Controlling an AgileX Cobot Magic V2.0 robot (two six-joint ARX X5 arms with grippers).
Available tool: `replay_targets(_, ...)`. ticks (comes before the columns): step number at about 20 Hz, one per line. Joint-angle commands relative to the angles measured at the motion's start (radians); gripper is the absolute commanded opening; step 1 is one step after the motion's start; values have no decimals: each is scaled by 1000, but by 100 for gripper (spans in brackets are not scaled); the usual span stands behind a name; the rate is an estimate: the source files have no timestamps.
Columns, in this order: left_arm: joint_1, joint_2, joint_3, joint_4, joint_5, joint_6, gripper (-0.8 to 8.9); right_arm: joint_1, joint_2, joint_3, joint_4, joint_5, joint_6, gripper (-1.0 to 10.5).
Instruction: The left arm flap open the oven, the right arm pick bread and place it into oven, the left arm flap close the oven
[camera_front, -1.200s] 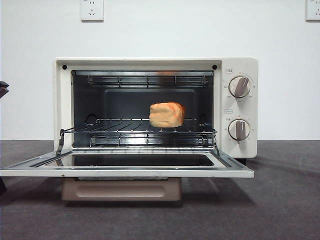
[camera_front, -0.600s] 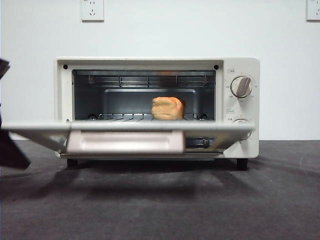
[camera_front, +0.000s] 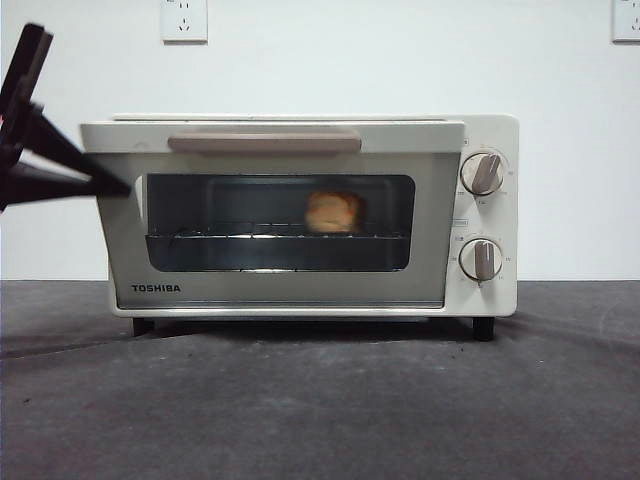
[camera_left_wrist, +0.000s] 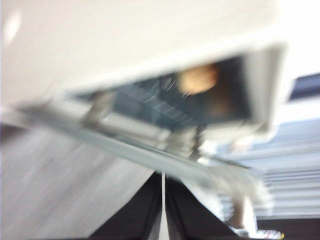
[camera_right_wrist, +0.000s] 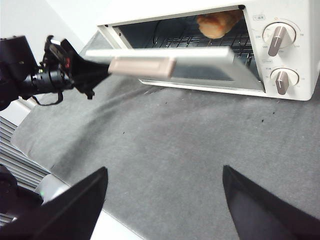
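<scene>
Bread is seen lying on the wire rack inside the oven, behind the dark glass of the door. A second ago the door lay flat and fully open; half a second ago it was halfway up; in the front view it now stands nearly upright against the oven's face, with the bar handle at the top. In the right wrist view, however, the door is still shown swung out at a slant, with a gap left above it through which the bread can be seen, so full closure cannot be confirmed. The last step of the task is judged to be almost done: the loaf has been placed, and only the final push of the door against the frame appears to remain.

The left pincer is held just beside the door's upper corner on the side away from the knobs, its black tip touching or nearly touching the door's edge. Its fingers appear drawn close together in the left wrist view, and though that picture is heavily blurred, the pincer is closed. Nothing is seen to be gripped by it.

The right pincer is held well back from the oven above the grey table, its jaws spread wide and nothing carried between them.
</scene>
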Motion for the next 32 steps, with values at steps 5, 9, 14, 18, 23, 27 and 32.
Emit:
replay_targets(5, -1, -8, 15, 167, 3, -214, 16, 8, 2, 18, 11, 0, 10, 355)
replay_targets(9, -1, -51, 15, 175, 71, -213, 16, 8, 2, 18, 10, 1, 4, 355)
replay_targets(14, -1, -158, 15, 194, 182, -209, 16, 8, 2, 18, 10, 3, -20, 355)
replay_targets(18, -1, -278, 15, 194, 304, -209, 16, 8, 2, 18, 10, 1, -42, 355)
replay_targets(23, -2, -449, 15, 193, 350, -209, 16, 9, 2, 18, 10, -2, -85, 355)
replay_targets(27, -2, -615, 15, 171, 313, -163, 16, 9, 2, 18, 10, 0, -136, 355)
replay_targets(32, -1, -825, 15, -8, 281, 2, 15, 8, 2, 18, 11, 4, -201, 355)
